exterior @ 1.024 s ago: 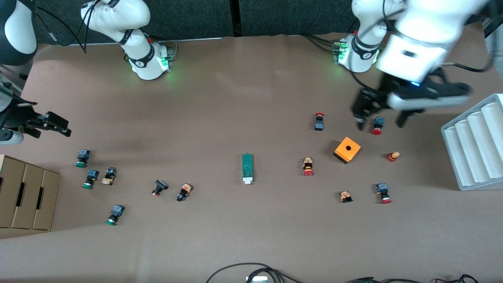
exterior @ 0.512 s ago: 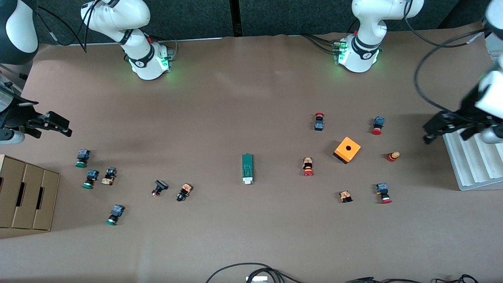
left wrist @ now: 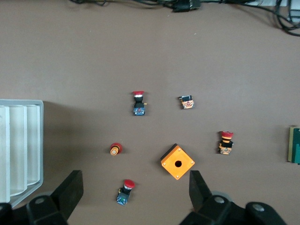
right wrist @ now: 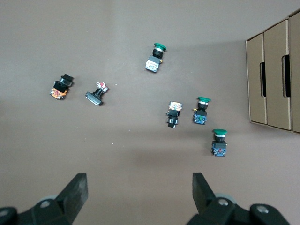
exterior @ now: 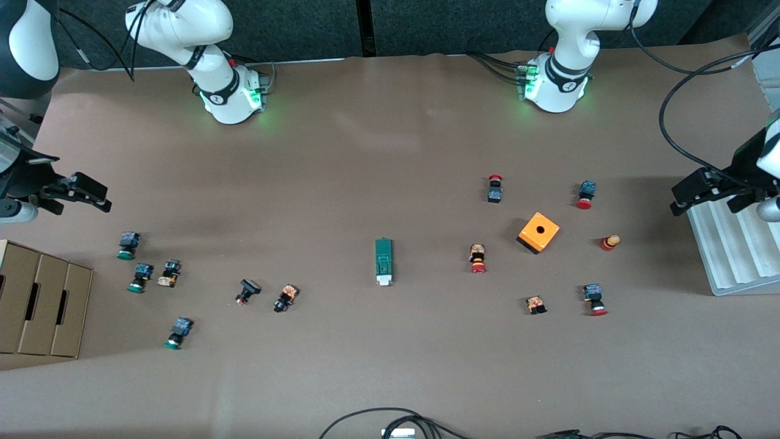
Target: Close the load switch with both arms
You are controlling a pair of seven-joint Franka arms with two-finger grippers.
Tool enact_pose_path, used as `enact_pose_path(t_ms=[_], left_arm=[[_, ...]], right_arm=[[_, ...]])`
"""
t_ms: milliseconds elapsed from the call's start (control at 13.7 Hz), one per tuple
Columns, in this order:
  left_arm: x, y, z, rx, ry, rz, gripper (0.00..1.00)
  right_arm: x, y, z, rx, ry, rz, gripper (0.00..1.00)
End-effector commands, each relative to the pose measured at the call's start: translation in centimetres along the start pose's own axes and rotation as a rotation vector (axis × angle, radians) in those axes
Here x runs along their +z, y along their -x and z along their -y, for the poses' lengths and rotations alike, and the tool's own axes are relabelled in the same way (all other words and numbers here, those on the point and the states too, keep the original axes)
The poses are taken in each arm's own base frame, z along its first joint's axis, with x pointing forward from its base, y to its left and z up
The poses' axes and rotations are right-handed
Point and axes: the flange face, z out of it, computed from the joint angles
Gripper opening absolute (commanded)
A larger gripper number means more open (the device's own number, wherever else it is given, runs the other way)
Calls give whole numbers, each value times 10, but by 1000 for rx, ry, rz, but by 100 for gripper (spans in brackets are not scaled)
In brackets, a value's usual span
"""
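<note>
Mid-tabletop: load switch (exterior: 383,261) lies flat, white tab toward front camera, untouched.
Left gripper (exterior: 710,194): over white tray (exterior: 731,256), jaws wide, empty.
Right gripper (exterior: 70,192): near cardboard boxes (exterior: 39,308), jaws wide, empty.
Risk: long reaches; slim block may skid or twist if the arms meet it unevenly.
Surface: brown paper tabletop (exterior: 390,378), push buttons (exterior: 478,258) scattered, orange box (exterior: 538,232), dark backdrop.

An orange cube box (exterior: 538,232) with a hole in its top face stands on the brown table covering (exterior: 390,152). Red-capped push buttons (exterior: 584,195) lie scattered around it. Green-capped push buttons (exterior: 127,245) lie grouped near a row of cardboard boxes (exterior: 36,306). A white ribbed tray (exterior: 734,250) sits at the left arm's end. Black cables (exterior: 390,421) lie along the table edge nearest the front camera.
</note>
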Motion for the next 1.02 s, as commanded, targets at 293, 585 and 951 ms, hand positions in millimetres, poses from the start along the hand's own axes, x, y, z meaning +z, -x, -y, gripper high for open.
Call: enact_pose_path(t_ms=[293, 585, 951], left_arm=[[10, -10, 17, 32, -12, 19, 100], [16, -9, 14, 33, -17, 39, 100], [15, -9, 19, 29, -16, 37, 100]], right_arm=[[-5, -3, 1, -3, -5, -8, 99], [-4, -3, 0, -2, -5, -5, 99], [-5, -3, 0, -2, -5, -7, 99]])
